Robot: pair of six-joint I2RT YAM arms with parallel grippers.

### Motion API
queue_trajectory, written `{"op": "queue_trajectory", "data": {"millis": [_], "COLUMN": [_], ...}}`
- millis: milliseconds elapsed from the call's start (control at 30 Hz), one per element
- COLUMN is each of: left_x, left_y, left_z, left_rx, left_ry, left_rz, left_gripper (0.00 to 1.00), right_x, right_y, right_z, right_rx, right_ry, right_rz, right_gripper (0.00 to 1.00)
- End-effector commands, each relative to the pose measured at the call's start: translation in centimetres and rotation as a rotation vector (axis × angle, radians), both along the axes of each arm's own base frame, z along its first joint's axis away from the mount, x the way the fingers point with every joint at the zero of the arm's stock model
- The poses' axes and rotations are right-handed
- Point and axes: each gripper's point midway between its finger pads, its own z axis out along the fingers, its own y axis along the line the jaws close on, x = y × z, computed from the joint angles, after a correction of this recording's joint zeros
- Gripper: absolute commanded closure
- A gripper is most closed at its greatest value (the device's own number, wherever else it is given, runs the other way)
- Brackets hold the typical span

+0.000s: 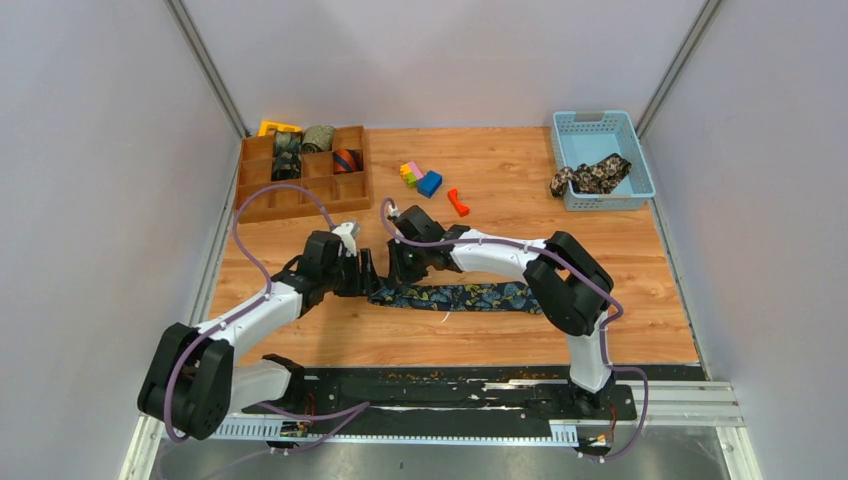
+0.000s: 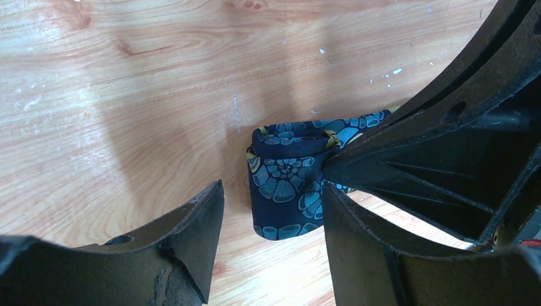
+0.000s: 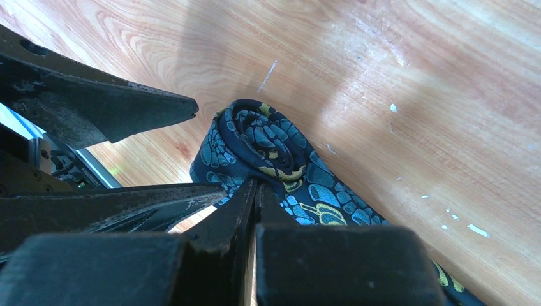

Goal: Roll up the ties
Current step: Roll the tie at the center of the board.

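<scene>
A navy tie with gold-teal paisley (image 1: 470, 296) lies flat across the table, its left end wound into a small coil (image 2: 284, 182). The coil also shows in the right wrist view (image 3: 255, 137). My right gripper (image 3: 255, 188) is shut, its tips pinching the coil's near edge. My left gripper (image 2: 271, 210) is open, one finger (image 2: 191, 229) left of the coil and apart from it, the other close on its right. Both grippers meet at the tie's left end (image 1: 385, 275). A black-tan floral tie (image 1: 590, 176) hangs over the blue basket's rim.
A wooden divided box (image 1: 262, 202) at the back left holds rolled ties, among them a green one (image 1: 318, 137) and an orange-navy striped one (image 1: 346, 159). A blue basket (image 1: 632, 140) stands at the back right. Coloured plastic blocks (image 1: 422, 177) and an orange piece (image 1: 458, 201) lie between them.
</scene>
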Motion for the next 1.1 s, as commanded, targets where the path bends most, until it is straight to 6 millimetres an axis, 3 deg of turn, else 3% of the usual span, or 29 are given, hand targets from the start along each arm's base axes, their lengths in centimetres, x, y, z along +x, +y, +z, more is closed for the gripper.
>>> {"op": "queue_trajectory", "data": {"millis": [0, 833, 1067], "left_x": [0.6, 0.4, 0.4], "left_y": [0.0, -1.5, -1.5], "left_z": [0.1, -1.9, -2.0], "left_rx": [-0.008, -0.066, -0.061], "left_ry": [-0.021, 0.06, 0.063], "left_rz": [0.008, -0.027, -0.027], "left_gripper": [0.36, 0.5, 0.62], "right_x": [0.5, 0.5, 0.7], "right_y": [-0.2, -1.1, -0.9], "right_z": [-0.7, -2.1, -1.4], "right_rx": [-0.005, -0.015, -0.003], "right_ry": [-0.013, 0.002, -0.005], "right_rz": [-0.014, -0.021, -0.019], "right_gripper": [0.99, 1.0, 1.0]}}
